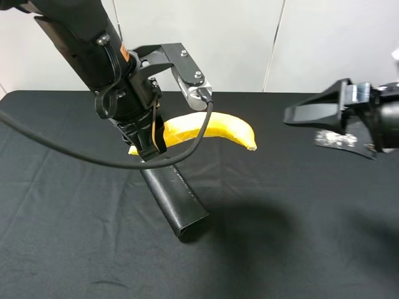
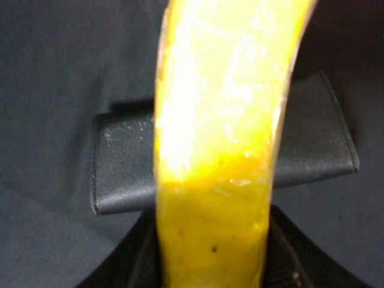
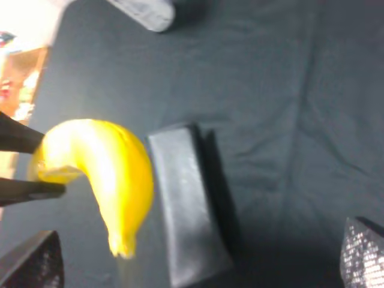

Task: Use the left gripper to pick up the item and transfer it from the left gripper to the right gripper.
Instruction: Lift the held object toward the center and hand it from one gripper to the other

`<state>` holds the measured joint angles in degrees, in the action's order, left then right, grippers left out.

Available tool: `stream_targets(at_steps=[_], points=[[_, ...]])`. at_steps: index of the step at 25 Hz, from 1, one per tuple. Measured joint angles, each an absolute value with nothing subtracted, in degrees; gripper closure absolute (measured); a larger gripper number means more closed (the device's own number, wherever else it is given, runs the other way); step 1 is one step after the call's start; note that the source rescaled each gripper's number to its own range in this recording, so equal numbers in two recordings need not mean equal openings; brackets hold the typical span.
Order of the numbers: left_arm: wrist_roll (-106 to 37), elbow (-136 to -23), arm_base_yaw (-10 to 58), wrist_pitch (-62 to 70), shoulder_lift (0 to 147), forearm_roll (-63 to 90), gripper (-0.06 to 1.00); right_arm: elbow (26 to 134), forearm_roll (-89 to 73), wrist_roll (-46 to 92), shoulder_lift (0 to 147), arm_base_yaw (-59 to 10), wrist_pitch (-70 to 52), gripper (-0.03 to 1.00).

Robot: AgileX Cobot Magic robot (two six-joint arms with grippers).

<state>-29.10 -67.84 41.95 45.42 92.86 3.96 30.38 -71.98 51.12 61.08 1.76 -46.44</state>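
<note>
- Left gripper (image 1: 147,144): jaws clamped on one end of the banana (image 1: 215,127), which is held in the air over the black case (image 1: 177,202), toward the far edge of the table (image 1: 299,249).
- Right gripper (image 1: 303,126): jaws apart, by the right edge, well apart from the banana's free tip, which points toward it.
- Handover, as judged: guide the free half squarely between the waiting jaws, and release only once they grip.

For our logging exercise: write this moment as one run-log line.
stage: handover pending | left gripper: shut on banana, held above black case | right gripper: open, apart from banana
</note>
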Motion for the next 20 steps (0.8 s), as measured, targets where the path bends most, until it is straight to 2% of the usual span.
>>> stream_targets(at_steps=[8, 12, 14, 20], points=[[-29.10, -67.84, 41.95, 45.10, 92.86, 4.01, 0.94, 30.61, -82.84, 65.71, 72.13, 1.06, -51.28, -0.03], [-29.10, -67.84, 41.95, 44.09, 92.86, 4.01, 0.94, 32.28, -83.18, 67.49, 74.79, -2.24, -51.28, -0.03], [-29.15, -67.84, 41.95, 43.52, 92.86, 4.01, 0.94, 35.01, -83.87, 67.77, 77.43, -6.17, -50.17, -0.03], [-29.15, -67.84, 41.95, 43.40, 92.86, 4.01, 0.94, 39.22, -85.11, 67.89, 81.62, -9.99, -48.31, -0.03]])
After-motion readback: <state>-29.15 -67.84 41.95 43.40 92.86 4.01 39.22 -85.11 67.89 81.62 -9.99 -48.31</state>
